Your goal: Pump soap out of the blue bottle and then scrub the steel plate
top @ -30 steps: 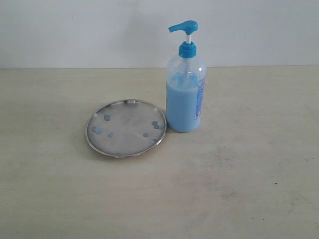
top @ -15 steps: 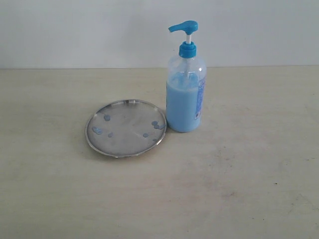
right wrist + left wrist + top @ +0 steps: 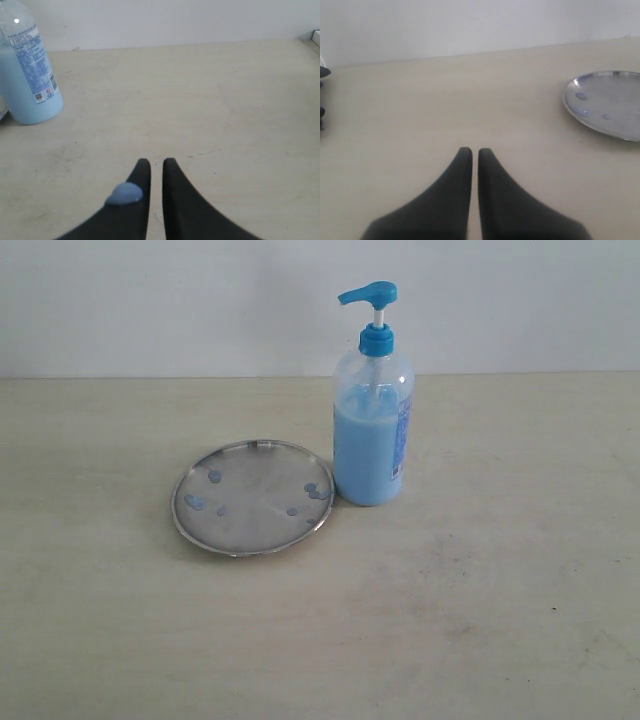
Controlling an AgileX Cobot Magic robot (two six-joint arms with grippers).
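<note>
The blue bottle (image 3: 372,420) stands upright mid-table, its pump head (image 3: 370,295) raised, light blue soap (image 3: 365,455) filling its lower part. Its base touches or nearly touches the rim of the steel plate (image 3: 252,496), which lies flat to its left and carries several small blue drops. Neither arm shows in the exterior view. My left gripper (image 3: 471,151) is shut and empty, well above bare table, with the steel plate (image 3: 607,102) off to one side. My right gripper (image 3: 153,162) is shut and empty, a blob of soap (image 3: 123,194) on one finger; the blue bottle (image 3: 27,75) stands apart from it.
The beige table (image 3: 480,610) runs back to a white wall (image 3: 150,300). A dark object (image 3: 322,95) shows at the edge of the left wrist view. A pale edge (image 3: 315,37) shows in the far corner of the right wrist view.
</note>
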